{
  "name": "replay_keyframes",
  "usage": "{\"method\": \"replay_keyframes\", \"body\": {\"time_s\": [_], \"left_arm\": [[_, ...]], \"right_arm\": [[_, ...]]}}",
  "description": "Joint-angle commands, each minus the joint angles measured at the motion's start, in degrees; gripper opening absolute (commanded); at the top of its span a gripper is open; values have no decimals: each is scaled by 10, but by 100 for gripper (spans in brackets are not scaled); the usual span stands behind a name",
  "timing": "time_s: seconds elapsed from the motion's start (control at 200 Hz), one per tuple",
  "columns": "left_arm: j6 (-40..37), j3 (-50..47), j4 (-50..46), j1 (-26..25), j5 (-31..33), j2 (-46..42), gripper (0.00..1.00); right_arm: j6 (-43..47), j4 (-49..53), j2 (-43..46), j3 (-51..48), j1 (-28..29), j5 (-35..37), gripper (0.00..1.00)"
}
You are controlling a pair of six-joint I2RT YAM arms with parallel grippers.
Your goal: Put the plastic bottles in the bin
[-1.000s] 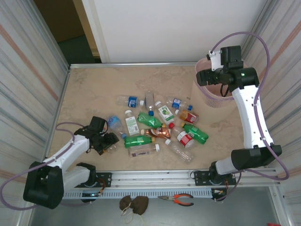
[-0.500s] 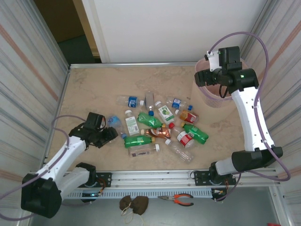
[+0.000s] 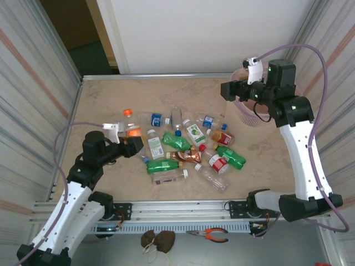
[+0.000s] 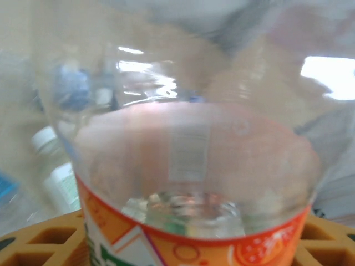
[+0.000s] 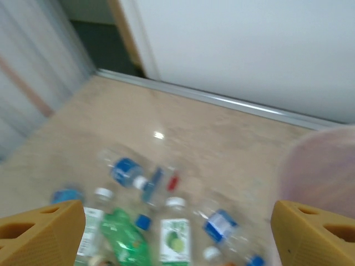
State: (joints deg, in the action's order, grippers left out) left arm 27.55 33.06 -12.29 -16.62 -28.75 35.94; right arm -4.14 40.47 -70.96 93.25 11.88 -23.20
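Bottles first: the plastic bottles (image 3: 176, 142) are strewn in a loose heap across the middle of the table (image 3: 111, 100), all lying on their sides. There are green ones, clear ones with blue or white labels, and a red-labelled bottle (image 3: 217, 164) at the near right of the pile.

One is out of the heap. The orange-labelled bottle (image 3: 132, 131) is at the pile's left edge with its orange cap (image 3: 128, 112) pointing to the far side. The left gripper (image 3: 133, 141) has it, jaws about half closed and clamped round the clear body. From the left wrist that bottle (image 4: 188, 166) sits right up against the lens, with the yellow fingers (image 4: 39, 244) low on either side.

Over to the bin (image 3: 252, 117): it stands at the far right corner, well apart from the heap, pink liner showing at its rim (image 5: 321, 166).

The right gripper (image 3: 227, 90) hangs high, just left of the bin's rim. From its own wrist camera (image 5: 177, 227) the jaws stand wide, with nothing between them, looking down on the blurred pile.

A pair of pliers (image 3: 209, 235) lies on the floor in front of the arm bases.
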Motion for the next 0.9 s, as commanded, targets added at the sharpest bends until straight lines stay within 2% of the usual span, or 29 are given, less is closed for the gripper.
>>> {"method": "replay_keyframes", "body": {"time_s": [0.0,0.2,0.316,0.451,0.621,0.746,0.892], "left_arm": [[-55,13,134,-2,-91,8,54],[-63,81,226,-7,-194,72,50],[-61,121,264,-30,-220,100,49],[-104,172,258,-89,-218,124,49],[-146,232,245,-156,-183,161,49],[-172,273,233,-186,-165,188,49],[-189,308,215,-204,-155,213,49]], "right_arm": [[-94,-141,29,-40,17,-129,86],[-158,-282,44,-87,66,-205,89],[-165,-328,43,-95,105,-222,89],[-160,-356,33,-91,152,-229,91],[-131,-383,14,-69,205,-255,94],[-108,-385,0,-50,241,-280,96],[-81,-367,-9,-35,270,-270,97]]}}
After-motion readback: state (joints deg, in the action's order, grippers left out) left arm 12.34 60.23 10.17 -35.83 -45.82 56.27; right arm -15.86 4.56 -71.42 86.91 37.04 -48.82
